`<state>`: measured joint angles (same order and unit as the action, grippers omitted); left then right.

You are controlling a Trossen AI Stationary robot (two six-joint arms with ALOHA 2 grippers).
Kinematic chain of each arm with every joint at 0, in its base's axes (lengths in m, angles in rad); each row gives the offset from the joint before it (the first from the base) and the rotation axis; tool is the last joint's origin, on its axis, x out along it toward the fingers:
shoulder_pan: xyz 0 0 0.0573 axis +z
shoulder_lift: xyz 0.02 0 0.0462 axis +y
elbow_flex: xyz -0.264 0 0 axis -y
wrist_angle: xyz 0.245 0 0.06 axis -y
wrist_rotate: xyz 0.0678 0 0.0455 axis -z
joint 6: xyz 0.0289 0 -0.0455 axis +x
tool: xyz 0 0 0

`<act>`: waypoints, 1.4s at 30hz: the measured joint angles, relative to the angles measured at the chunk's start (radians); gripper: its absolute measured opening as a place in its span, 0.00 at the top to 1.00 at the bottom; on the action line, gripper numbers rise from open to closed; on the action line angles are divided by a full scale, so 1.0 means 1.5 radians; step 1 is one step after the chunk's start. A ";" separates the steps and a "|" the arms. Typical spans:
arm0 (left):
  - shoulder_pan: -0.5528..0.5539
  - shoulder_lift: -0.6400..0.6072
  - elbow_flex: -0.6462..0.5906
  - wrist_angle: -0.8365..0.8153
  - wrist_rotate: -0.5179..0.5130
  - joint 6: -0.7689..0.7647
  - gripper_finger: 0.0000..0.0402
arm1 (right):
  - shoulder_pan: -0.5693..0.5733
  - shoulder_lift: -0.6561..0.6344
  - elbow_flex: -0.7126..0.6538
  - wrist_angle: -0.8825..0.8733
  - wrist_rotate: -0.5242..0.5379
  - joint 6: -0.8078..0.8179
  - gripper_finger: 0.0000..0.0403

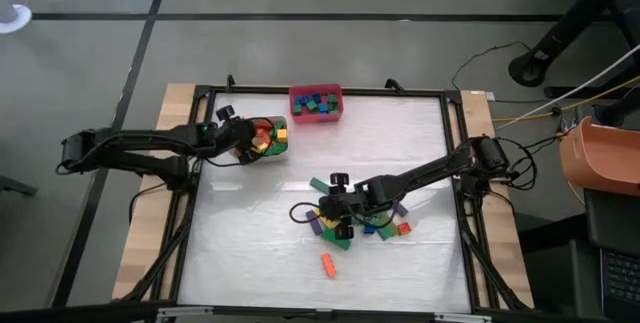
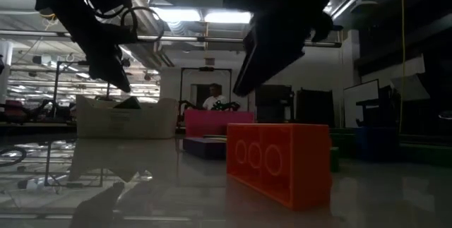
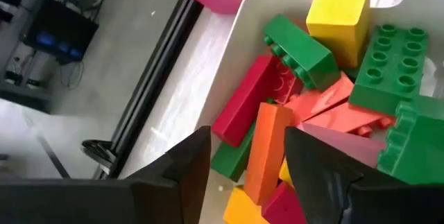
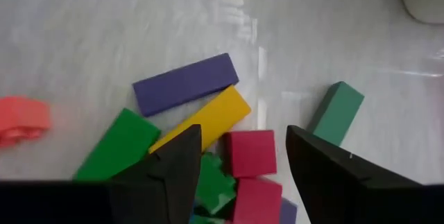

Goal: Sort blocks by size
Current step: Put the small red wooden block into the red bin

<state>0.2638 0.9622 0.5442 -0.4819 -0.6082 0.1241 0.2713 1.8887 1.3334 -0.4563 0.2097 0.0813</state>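
The blocks lie in three places. Long ones fill the white bin at the far left, small ones the red bin, and a loose pile sits mid-table. My left gripper is open above the white bin, over an orange bar that lies among red, green and yellow blocks. My right gripper hangs open above the pile, over a red square block. Beside that block lie a yellow bar, a purple bar and a green block.
A lone orange block lies near the table's front edge and fills the low view's foreground. A teal block lies apart from the pile. A black frame borders the white mat. A person sits far behind the table.
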 joint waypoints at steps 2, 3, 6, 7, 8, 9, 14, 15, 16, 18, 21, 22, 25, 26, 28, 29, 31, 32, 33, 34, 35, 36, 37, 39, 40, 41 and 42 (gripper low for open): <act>0.000 0.010 0.000 0.003 0.003 -0.006 0.56 | -0.011 0.010 0.000 -0.005 -0.007 -0.009 0.48; 0.000 0.014 0.000 0.001 0.010 -0.008 0.55 | -0.017 0.012 0.000 -0.005 -0.014 -0.012 0.48; -0.001 0.023 0.000 0.004 0.039 -0.008 0.55 | -0.036 0.015 0.000 -0.003 -0.027 -0.032 0.48; -0.001 0.025 0.000 0.002 0.051 -0.008 0.55 | -0.042 0.015 0.000 -0.002 -0.032 -0.040 0.48; -0.001 0.027 0.000 0.003 0.061 -0.008 0.55 | -0.047 0.015 0.000 0.000 -0.039 -0.044 0.48; -0.001 0.028 0.000 0.005 0.071 -0.008 0.55 | -0.052 0.015 0.000 0.001 -0.048 -0.044 0.48; -0.001 0.029 0.000 0.010 0.089 -0.010 0.55 | -0.069 0.016 0.000 0.003 -0.105 -0.045 0.48; -0.001 0.029 0.000 0.012 0.090 -0.013 0.55 | -0.069 0.019 0.000 0.008 -0.109 -0.045 0.48; -0.001 0.029 0.000 0.017 0.090 -0.015 0.55 | -0.069 0.021 0.000 0.010 -0.114 -0.045 0.48; -0.001 0.029 0.000 0.020 0.090 -0.016 0.55 | -0.068 0.031 0.000 0.012 -0.125 -0.045 0.48; -0.001 0.028 0.000 0.020 0.090 -0.016 0.55 | -0.063 0.049 0.000 0.015 -0.135 -0.045 0.48; -0.001 0.028 0.000 0.020 0.090 -0.016 0.55 | -0.063 0.056 0.000 0.014 -0.130 -0.045 0.48; -0.001 0.028 0.000 0.021 0.090 -0.016 0.55 | -0.063 0.071 0.001 0.019 -0.115 -0.044 0.48; -0.001 0.028 0.000 0.021 0.090 -0.016 0.55 | -0.063 0.075 0.001 0.021 -0.112 -0.042 0.48; -0.001 0.028 0.000 0.021 0.090 -0.016 0.55 | -0.064 0.081 0.002 0.028 -0.113 -0.041 0.48; -0.001 0.028 0.000 0.021 0.090 -0.016 0.55 | -0.064 0.082 0.002 0.031 -0.113 -0.042 0.48; -0.001 0.028 0.000 0.021 0.090 -0.016 0.55 | -0.063 0.082 0.002 0.032 -0.116 -0.041 0.50; -0.001 0.028 0.000 0.021 0.090 -0.016 0.55 | -0.063 0.082 0.002 0.032 -0.117 -0.041 0.52; -0.001 0.028 0.000 0.021 0.090 -0.016 0.55 | -0.063 0.082 0.002 0.032 -0.118 -0.041 0.55; -0.001 0.028 0.000 0.021 0.090 -0.016 0.55 | -0.063 0.082 0.002 0.032 -0.119 -0.041 0.58; -0.001 0.028 0.000 0.021 0.090 -0.016 0.55 | -0.063 0.082 0.002 0.032 -0.119 -0.041 0.62; -0.001 0.028 0.000 0.021 0.090 -0.016 0.55 | -0.064 0.082 0.002 0.032 -0.117 -0.041 0.65; -0.001 0.028 0.000 0.021 0.090 -0.016 0.55 | -0.065 0.082 0.002 0.032 -0.117 -0.041 0.68; -0.001 0.028 0.000 0.021 0.090 -0.016 0.55 | -0.068 0.082 0.002 0.033 -0.119 -0.041 0.68; -0.001 0.028 0.000 0.021 0.090 -0.017 0.55 | -0.068 0.082 0.003 0.032 -0.119 -0.041 0.68; -0.001 0.028 0.000 0.021 0.091 -0.018 0.55 | -0.068 0.083 0.008 0.027 -0.117 -0.042 0.68; -0.001 0.028 0.000 0.022 0.097 -0.018 0.55 | -0.069 0.084 0.014 0.023 -0.114 -0.047 0.68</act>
<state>0.2619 1.0042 0.5442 -0.4495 -0.4633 0.0975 0.1675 2.0146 1.3548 -0.4222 0.0393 0.0114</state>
